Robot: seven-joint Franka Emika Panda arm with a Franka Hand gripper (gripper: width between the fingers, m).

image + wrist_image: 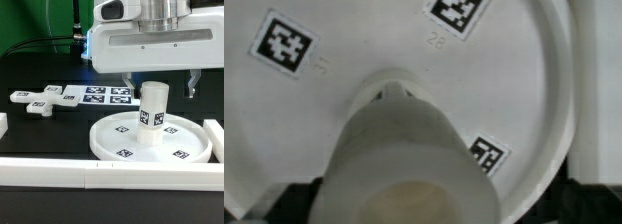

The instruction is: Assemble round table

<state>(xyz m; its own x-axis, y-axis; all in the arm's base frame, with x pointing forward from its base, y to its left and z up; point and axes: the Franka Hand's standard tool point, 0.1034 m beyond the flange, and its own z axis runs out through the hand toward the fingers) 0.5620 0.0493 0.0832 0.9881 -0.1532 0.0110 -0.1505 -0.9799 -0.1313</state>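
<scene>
The large rimmed disc (115, 140) lies flat on the black table at the centre front. The short cylindrical post (152, 112) stands upright on the disc's hub. My gripper (159, 88) hangs just above the post, open, with one finger on either side of the post's top and clear of it. In the wrist view I look down the post (402, 150) onto the disc (331, 90) with its square markers. The cross-shaped foot (40, 98) lies on the table at the exterior view's left, apart from the gripper.
The marker board (105, 95) lies behind the disc. A long white border bar (110, 178) runs along the front. Shorter bars stand at the exterior view's right (213, 135) and left (3, 122).
</scene>
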